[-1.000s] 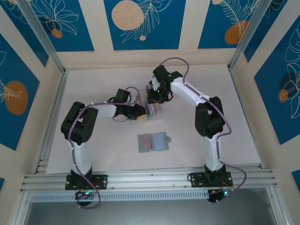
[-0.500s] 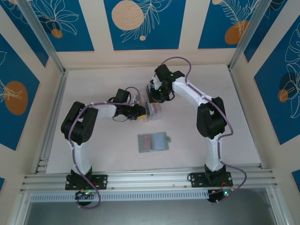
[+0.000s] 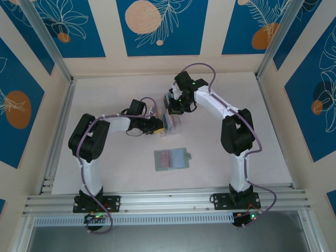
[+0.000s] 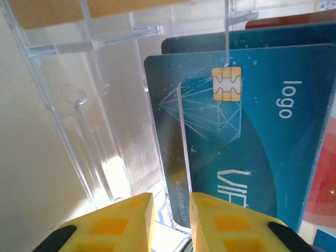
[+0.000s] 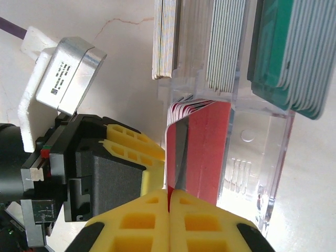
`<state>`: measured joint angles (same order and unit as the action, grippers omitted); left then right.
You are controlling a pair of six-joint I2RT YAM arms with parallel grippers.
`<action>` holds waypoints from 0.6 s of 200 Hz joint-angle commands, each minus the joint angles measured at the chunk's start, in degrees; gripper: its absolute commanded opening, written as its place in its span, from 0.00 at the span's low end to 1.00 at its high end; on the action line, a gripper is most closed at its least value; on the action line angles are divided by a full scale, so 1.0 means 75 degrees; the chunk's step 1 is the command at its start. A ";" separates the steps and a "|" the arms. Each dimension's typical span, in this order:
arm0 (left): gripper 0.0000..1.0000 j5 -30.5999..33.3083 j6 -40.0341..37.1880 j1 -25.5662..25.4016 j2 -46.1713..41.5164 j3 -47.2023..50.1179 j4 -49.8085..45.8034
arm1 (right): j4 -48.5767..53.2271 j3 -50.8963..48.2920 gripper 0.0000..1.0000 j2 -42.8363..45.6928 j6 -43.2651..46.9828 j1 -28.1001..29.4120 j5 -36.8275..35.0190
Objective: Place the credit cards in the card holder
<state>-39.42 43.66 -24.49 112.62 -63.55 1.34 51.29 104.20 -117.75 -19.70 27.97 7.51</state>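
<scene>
Pale table (image 3: 105,89), blue-panelled walls (image 3: 52,31). The right gripper (image 5: 169,210) has just pinched shut on a red card (image 5: 202,152) standing in the clear rack (image 5: 257,142). The left gripper (image 4: 170,215) clamps narrowly on the rack's wall beside the teal cards (image 4: 236,147). The holder (image 3: 171,158) lies open nearer the bases, apart from the rack. That card looks ready to lift out.

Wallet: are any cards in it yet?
Yes, some: the wallet lies open with cards showing. The right gripper pinches a red card in the clear rack, which the left gripper holds. The cards in the rack are left to move.
</scene>
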 commanded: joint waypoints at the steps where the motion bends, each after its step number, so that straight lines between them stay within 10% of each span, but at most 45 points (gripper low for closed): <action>1: 0.24 -0.0048 0.0032 -0.0025 0.0032 -0.0130 -0.0035 | 0.0052 -0.0118 0.05 0.0395 -0.0037 0.0015 0.0089; 120: 0.24 0.0157 -0.0104 0.0145 -0.1078 0.0261 -0.0497 | 0.0282 -0.0122 0.00 0.0885 -0.0242 -0.0001 -0.0901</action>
<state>-38.76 43.59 -24.36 108.36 -63.09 -0.40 52.42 104.01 -115.04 -20.40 27.99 1.61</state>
